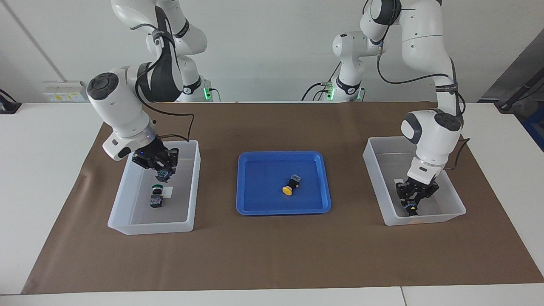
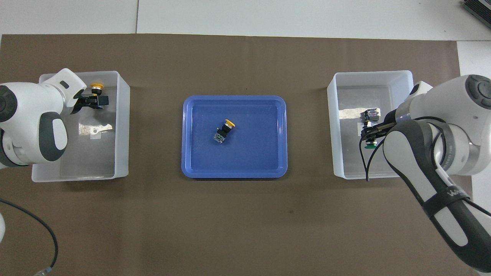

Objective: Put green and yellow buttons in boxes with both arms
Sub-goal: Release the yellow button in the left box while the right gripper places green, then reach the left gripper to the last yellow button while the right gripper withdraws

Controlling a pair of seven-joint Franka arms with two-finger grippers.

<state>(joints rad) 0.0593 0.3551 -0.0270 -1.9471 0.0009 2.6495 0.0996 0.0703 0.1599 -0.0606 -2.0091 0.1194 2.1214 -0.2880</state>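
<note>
My right gripper (image 1: 165,170) is shut on a green button (image 2: 370,145) and holds it over the box (image 1: 193,187) at the right arm's end, which also shows in the overhead view (image 2: 337,134). A second green button (image 1: 157,197) lies on that box's floor and shows in the overhead view (image 2: 372,114). My left gripper (image 1: 411,203) is low inside the other box (image 1: 376,187) and open over a yellow button (image 2: 96,87). The left gripper (image 2: 93,100) is over the part of its box (image 2: 122,126) farthest from the robots. Another yellow button (image 1: 291,186) lies on its side in the blue tray.
The shallow blue tray (image 1: 255,204) sits mid-table between the two boxes on a brown mat (image 1: 272,255). Each box has a small white label on its floor (image 1: 168,192) (image 2: 96,130). Cables trail from both arms.
</note>
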